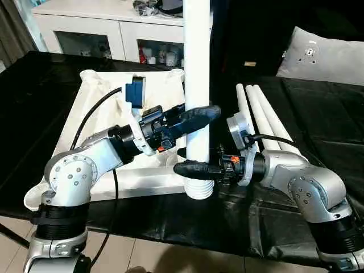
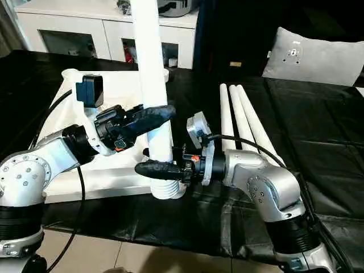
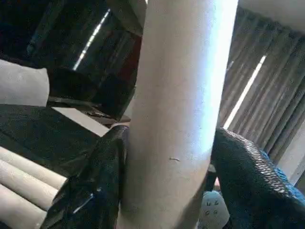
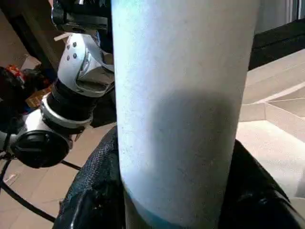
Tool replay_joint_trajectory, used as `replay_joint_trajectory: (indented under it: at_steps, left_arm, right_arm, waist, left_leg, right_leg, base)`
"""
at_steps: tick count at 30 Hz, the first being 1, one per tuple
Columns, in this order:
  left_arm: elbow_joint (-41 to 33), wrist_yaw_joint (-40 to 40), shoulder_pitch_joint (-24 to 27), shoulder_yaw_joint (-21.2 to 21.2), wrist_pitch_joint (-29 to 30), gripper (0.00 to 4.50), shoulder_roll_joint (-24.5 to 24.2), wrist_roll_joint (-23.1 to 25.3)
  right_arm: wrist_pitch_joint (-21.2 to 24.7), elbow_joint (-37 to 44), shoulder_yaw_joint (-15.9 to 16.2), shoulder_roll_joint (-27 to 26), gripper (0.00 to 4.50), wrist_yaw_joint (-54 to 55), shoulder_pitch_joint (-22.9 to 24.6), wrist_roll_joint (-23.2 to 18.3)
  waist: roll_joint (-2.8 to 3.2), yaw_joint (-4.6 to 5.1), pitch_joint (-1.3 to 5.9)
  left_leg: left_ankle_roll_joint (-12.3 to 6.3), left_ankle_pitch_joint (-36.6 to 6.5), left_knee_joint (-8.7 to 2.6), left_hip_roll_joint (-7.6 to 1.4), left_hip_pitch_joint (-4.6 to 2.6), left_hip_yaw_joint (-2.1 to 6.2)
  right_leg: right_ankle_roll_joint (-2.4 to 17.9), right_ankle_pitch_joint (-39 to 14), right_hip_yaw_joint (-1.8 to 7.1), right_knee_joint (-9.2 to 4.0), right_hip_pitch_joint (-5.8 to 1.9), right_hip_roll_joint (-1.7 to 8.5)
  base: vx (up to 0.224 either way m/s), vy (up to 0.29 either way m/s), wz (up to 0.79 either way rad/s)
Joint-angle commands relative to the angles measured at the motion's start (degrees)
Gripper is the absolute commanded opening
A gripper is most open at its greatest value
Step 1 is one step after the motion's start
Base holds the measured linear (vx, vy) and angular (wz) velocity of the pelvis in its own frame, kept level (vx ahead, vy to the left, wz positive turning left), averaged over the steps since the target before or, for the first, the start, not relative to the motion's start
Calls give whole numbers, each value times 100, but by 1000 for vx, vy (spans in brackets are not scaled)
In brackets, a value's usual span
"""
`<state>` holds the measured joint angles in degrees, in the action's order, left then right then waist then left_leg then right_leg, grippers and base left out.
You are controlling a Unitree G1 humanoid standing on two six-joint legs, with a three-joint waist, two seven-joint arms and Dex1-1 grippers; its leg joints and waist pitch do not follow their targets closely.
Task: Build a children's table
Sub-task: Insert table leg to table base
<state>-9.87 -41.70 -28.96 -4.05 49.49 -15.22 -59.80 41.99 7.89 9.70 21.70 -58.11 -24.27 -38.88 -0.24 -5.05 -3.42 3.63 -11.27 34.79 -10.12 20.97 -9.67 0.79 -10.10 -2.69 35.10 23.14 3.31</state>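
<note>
The white table top [image 1: 102, 96] lies underside up on black cloth. One white leg [image 1: 198, 74] stands upright at its near right corner, its ribbed base [image 1: 199, 190] at the table edge. My right gripper [image 1: 190, 168] is shut on the leg low down, just above the ribbed base. My left gripper [image 1: 202, 116] holds the same leg [image 3: 176, 119] higher up, with one black finger [image 3: 95, 191] against each side. In the right wrist view the leg [image 4: 186, 95] stands between that gripper's fingers.
Three loose white legs [image 1: 259, 114] lie side by side on the black cloth right of the top. A white cabinet [image 1: 114, 28] with glass doors stands behind, and a grey-white pillow [image 1: 324, 54] rests at the far right.
</note>
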Motion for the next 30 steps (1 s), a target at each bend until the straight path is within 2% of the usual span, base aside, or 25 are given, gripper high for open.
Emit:
replay_joint_trajectory:
  at_steps: [1,5,7,8,23,25,26,28,29,30]
  left_arm:
    - [-35,-72,26,33,-34,257,-28,42]
    - [10,-61,18,22,-91,212,-24,76]
    - [17,-63,13,17,-95,209,-19,76]
    - [30,-68,4,4,-98,200,-9,80]
    - [206,182,-155,-214,-178,191,92,57]
    - [261,333,-203,-260,-180,191,120,70]
    - [283,386,-222,-274,-176,191,128,75]
    - [292,418,-229,-276,-177,191,135,80]
    - [342,509,-266,-270,-218,191,133,175]
    - [378,574,-293,-278,-231,191,138,215]
  right_arm:
    - [-87,21,-91,48,193,28,-2,28]
    - [-114,14,-98,34,193,44,-11,41]
    - [-120,8,-103,28,193,46,-14,41]
    - [-133,-1,-109,19,193,51,-19,50]
    - [-394,-215,-170,-94,192,359,-94,338]
    - [-429,-326,-286,-214,192,609,-150,382]
    - [-436,-374,-345,-266,248,722,-176,393]
    - [-445,-401,-382,-293,262,786,-185,398]
    - [-447,-555,-584,-429,268,1038,-270,327]
    - [-449,-601,-649,-466,268,1103,-300,295]
  waist:
    - [15,0,401]
    - [21,2,406]
    - [7,5,406]
    - [31,-3,406]
    - [28,0,410]
    - [37,6,415]
    - [39,14,409]
    - [25,6,413]
    - [27,14,405]
    - [29,20,415]
  left_leg:
    - [20,-730,-376,-211,-33,55]
    - [19,-710,-379,-218,-33,61]
    - [11,-713,-377,-217,-33,57]
    - [18,-707,-375,-216,-34,58]
    - [34,-725,-375,-212,-32,60]
    - [37,-709,-373,-214,-31,61]
    - [52,-720,-375,-208,-31,60]
    - [70,-722,-378,-216,-33,64]
    - [71,-705,-376,-204,-26,56]
    - [85,-727,-375,-198,-36,57]
  right_leg:
    - [837,-1562,239,-423,-317,369]
    - [872,-1461,237,-411,-320,366]
    - [871,-1455,238,-415,-322,368]
    - [888,-1453,240,-408,-319,372]
    - [911,-1400,236,-405,-328,369]
    - [924,-1356,235,-397,-324,369]
    - [940,-1364,232,-400,-313,364]
    - [918,-1399,234,-394,-329,374]
    - [898,-1403,236,-406,-320,363]
    - [884,-1449,231,-411,-316,366]
  base:
    - [0,0,0]
    - [0,0,0]
    - [0,0,0]
    - [0,0,0]
    - [0,0,0]
    - [0,0,0]
    - [0,0,0]
    - [0,0,0]
    - [0,0,0]
    - [0,0,0]
